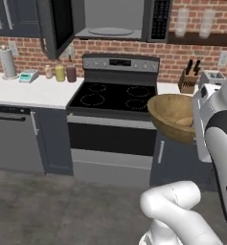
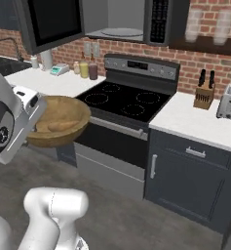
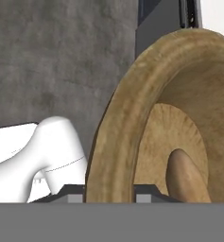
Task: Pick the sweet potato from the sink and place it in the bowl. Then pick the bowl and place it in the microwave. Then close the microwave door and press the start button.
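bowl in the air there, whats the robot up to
The robot arm is carrying the wooden bowl in its gripper, which is clamped on the bowl's rim. The sweet potato already lies inside the bowl. The bowl hangs in front of the stove, below the microwave. The microwave door is swung open and the grey inside shows its turntable, so the bowl looks headed in there next. Door closing and the start button are not yet done.
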Available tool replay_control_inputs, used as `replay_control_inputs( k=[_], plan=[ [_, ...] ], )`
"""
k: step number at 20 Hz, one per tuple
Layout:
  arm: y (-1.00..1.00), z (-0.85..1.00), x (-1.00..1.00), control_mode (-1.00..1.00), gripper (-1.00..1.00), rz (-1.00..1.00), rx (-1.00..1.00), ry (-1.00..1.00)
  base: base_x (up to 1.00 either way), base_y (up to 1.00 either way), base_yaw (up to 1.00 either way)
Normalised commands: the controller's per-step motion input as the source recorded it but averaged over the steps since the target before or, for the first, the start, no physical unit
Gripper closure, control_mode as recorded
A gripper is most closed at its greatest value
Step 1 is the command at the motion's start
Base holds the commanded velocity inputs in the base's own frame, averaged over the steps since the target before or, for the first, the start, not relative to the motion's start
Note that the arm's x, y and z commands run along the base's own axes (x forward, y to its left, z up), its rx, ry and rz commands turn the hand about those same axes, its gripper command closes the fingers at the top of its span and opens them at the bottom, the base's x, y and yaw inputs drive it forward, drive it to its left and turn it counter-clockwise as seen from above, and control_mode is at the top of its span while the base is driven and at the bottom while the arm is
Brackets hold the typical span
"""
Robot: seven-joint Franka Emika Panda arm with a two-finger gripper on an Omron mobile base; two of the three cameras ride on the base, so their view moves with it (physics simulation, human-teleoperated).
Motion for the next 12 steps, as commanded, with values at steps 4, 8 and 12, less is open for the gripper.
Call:
replay_control_inputs(
  k=[4, 8, 12],
  plan=[
    [0.0, 0.0, 0.0, 1.0, 1.0, 0.0, 0.0, 0.0, 0.81, 0.0, 0.05],
    [0.0, 0.0, 0.0, 1.0, 1.0, 0.0, 0.0, 0.0, 0.94, 0.0, 0.03],
    [0.0, 0.0, 0.0, 1.0, 1.0, 0.0, 0.0, 0.0, 0.76, 0.04, 0.01]
  ],
)
